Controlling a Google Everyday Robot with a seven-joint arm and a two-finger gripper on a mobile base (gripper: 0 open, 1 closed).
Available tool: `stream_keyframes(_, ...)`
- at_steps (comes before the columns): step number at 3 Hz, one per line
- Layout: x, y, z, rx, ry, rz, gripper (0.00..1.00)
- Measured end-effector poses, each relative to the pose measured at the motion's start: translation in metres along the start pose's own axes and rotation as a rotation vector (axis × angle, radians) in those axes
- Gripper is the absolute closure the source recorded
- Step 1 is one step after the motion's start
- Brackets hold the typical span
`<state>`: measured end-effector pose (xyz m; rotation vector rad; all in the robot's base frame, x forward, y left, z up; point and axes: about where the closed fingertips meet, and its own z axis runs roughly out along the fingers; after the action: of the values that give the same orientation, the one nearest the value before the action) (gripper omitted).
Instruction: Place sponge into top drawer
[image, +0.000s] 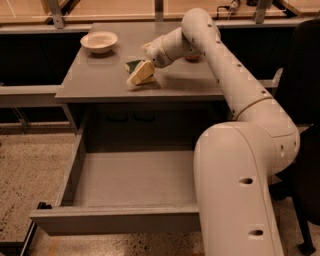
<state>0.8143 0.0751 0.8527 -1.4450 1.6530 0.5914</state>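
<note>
The pale pincer (141, 75) hung low over the grey counter (95, 75); whether it gripped was unclear. The dark green sponge (133, 65) sat just behind it, and the open grey top drawer (135, 180) lay below.

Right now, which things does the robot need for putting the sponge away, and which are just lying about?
Part of the job: the sponge on the grey table, the gripper right over it, the top drawer pulled open below.
Just lying about: the white bowl at the table's far left corner; something reddish, mostly hidden behind the arm.
</note>
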Motion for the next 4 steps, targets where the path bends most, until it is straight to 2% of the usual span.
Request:
stream_keyframes(1, 0.006, -0.005, 0.008, 0.0, 0.009, 0.02, 0.17)
stream_keyframes(3, 0.008, -0.007, -0.001, 0.018, 0.012, 0.028, 0.64)
stream_keyframes(4, -0.009, 0.011, -0.02, 0.007, 0.05, -0.023, 0.95)
